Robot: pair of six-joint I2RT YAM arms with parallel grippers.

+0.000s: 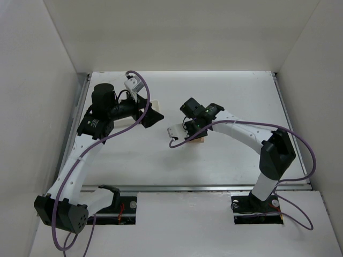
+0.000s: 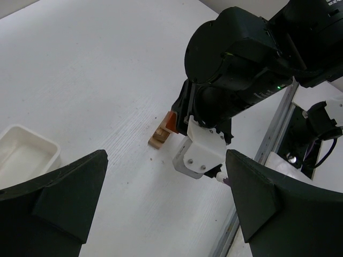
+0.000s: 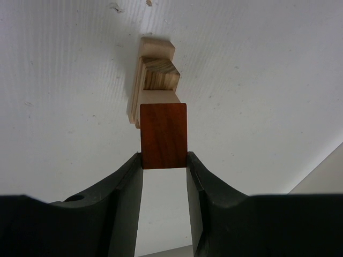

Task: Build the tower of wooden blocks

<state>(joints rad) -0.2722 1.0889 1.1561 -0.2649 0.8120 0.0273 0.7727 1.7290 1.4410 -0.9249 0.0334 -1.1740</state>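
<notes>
Two arms (image 1: 75,163) (image 1: 246,129), one white tray (image 2: 37,140), one orange-red block (image 3: 163,136), and tan blocks (image 3: 159,75) too overlapped to count.

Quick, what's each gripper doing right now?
Left gripper: open, holding nothing.
Right gripper: shut on the orange-red block.

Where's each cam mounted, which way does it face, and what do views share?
Top: fixed above and behind, looking down on the table; left arm and right arm whole, bases at bottom.
Left wrist: on the left arm, facing the right arm's end and a white tray; open left tool frames the bottom corners.
Right wrist: looks down past the right tool, shut on the red block, tan blocks just beyond.
Shared: both wrist views show the red and tan blocks.
</notes>
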